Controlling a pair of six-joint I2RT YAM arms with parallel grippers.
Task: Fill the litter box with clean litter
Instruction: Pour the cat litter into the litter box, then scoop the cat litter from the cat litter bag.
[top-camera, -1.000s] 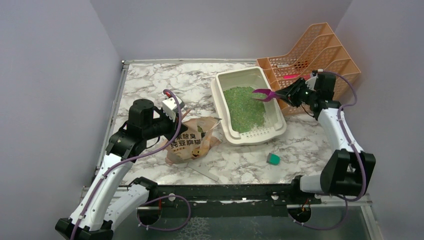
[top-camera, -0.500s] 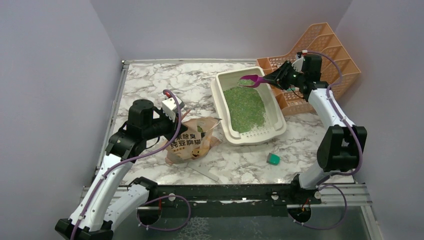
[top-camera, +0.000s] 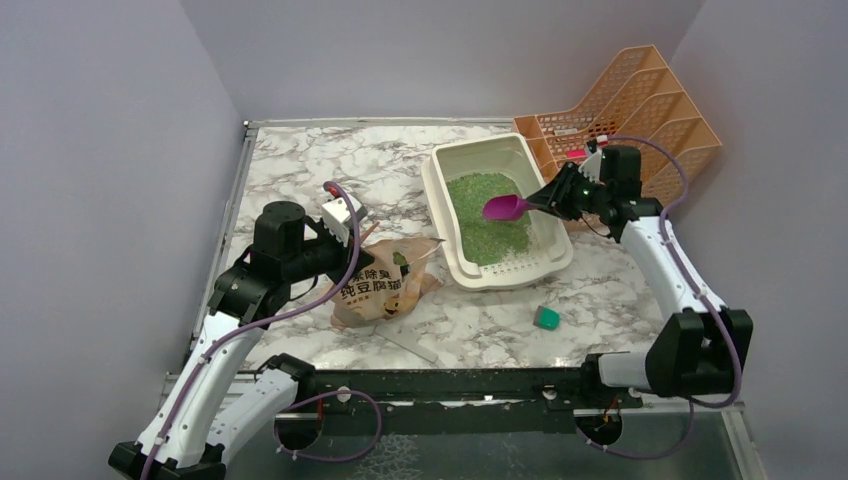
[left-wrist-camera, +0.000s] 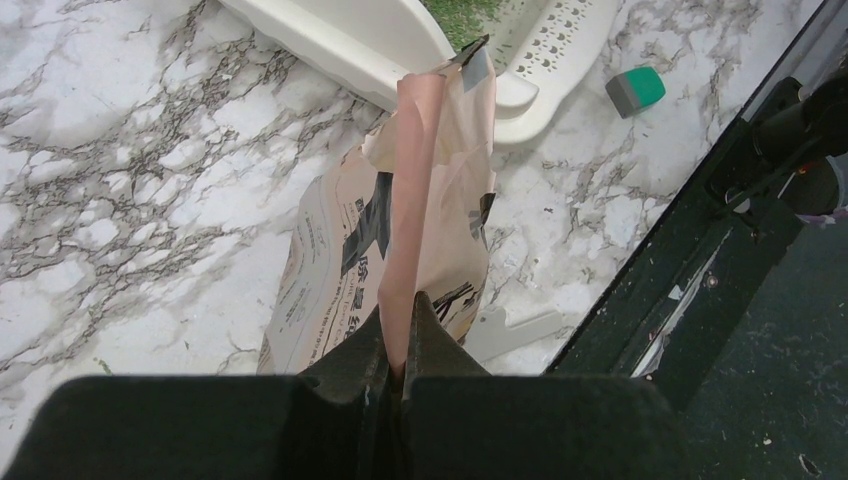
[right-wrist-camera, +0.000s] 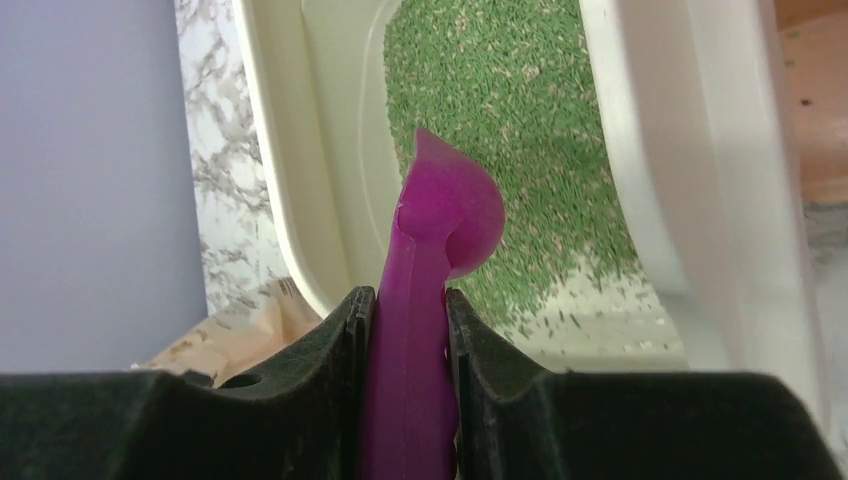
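Our right hand (right-wrist-camera: 405, 305) pinches the handle of the pink scoop (right-wrist-camera: 450, 215). The scoop's bowl hangs over the middle of the litter box (top-camera: 497, 277), and we cannot tell whether it carries any grains. As we judge it, the risk is a swing that goes wide. Grains could then land on the rim or on the surface (top-camera: 300, 170), and a low pass could knock the wall and slide the box. The handle looks smooth and the hold is narrow, so it could twist in the grip.

Our left hand (left-wrist-camera: 395, 325) is pressed together on the folded top edge of the paper bag (left-wrist-camera: 400, 230), which sits just beside the box's near left corner. A tug there could tip the bag and spill its contents, which we cannot see.

The box holds the green litter (top-camera: 487, 215), spread over its far and middle parts, while the near end is mostly bare. Beside the box on the right, the orange rack (top-camera: 640, 110) holds something pink that we cannot make out.
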